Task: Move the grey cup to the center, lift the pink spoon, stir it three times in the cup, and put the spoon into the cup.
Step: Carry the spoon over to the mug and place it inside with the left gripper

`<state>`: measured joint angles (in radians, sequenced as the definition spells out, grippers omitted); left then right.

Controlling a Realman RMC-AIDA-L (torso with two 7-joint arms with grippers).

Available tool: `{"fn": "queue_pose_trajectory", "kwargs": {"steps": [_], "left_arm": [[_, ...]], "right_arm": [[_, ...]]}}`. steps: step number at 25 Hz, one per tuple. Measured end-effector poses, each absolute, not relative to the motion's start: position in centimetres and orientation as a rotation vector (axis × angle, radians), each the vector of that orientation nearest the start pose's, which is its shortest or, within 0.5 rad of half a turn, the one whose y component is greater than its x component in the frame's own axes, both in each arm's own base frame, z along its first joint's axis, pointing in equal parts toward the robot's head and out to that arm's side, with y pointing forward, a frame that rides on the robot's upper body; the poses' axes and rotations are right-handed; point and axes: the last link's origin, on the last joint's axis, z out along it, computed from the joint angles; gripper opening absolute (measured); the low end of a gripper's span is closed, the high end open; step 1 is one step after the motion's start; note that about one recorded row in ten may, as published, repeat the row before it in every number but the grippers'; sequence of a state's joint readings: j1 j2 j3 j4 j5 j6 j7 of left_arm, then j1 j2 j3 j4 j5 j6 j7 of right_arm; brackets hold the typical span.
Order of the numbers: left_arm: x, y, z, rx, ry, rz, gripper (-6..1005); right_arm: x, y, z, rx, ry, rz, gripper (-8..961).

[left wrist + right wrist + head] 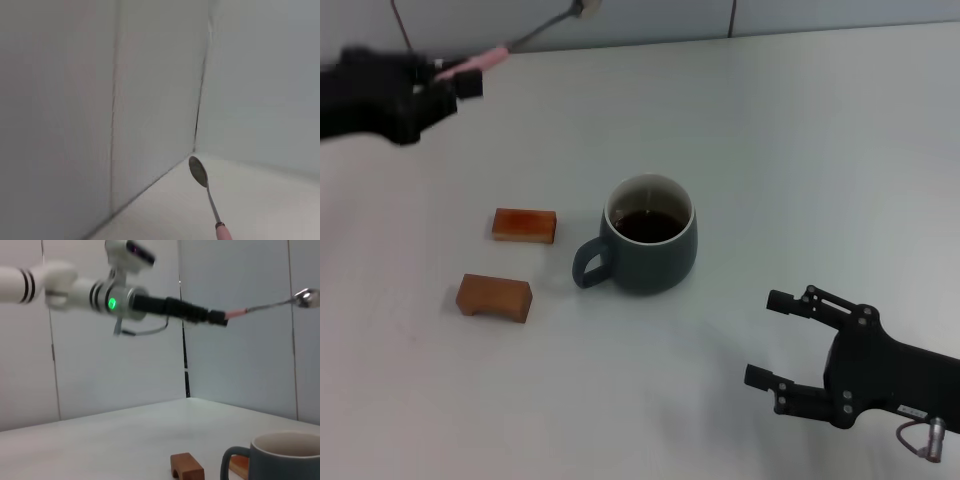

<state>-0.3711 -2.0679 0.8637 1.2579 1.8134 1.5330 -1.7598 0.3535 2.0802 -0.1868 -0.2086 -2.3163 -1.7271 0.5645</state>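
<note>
Grey cup (650, 248) sits about mid-table with dark liquid inside, so the move to center looks done. Pink spoon (520, 42) is lifted, clamped by its handle in left gripper (460, 78) high over the far left of the table, bowl pointing at the back wall, well apart from cup. Stirring and dropping spoon in cup remain. Right gripper (782, 340) rests wide and empty near right of cup. Two brown blocks (510, 265) lie left of cup

a slim spoon with a silver metal bowl and pale pink handle (207, 196) is seen above a white tabletop (260, 210), near grey wall panels (100, 100).
</note>
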Motion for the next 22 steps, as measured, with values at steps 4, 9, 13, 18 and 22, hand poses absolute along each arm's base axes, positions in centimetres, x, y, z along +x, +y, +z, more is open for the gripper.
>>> {"fn": "queue_pose_trajectory", "kwargs": {"steps": [4,9,13,18,22], "left_arm": [[-16.8,34.5,10.6,-2.588,-0.164,-0.381,131],[-13.5,33.9,11.4,-2.655,0.124,-0.179,133],[-11.7,33.1,11.5,-2.694,0.304,-0.077,134],[-10.0,32.5,10.9,-2.763,0.445,0.03,136],[-9.1,32.2,9.1,-2.787,0.568,0.242,137]], "right_arm": [[30.9,21.6,-4.8,-2.583,0.278,0.96,833],[30.8,21.7,-4.8,-2.583,0.273,0.962,833],[30.8,21.7,-4.8,-2.582,0.274,0.963,833],[30.9,21.6,-4.8,-2.579,0.28,0.96,833],[30.9,21.5,-4.7,-2.579,0.278,0.96,833]]}}
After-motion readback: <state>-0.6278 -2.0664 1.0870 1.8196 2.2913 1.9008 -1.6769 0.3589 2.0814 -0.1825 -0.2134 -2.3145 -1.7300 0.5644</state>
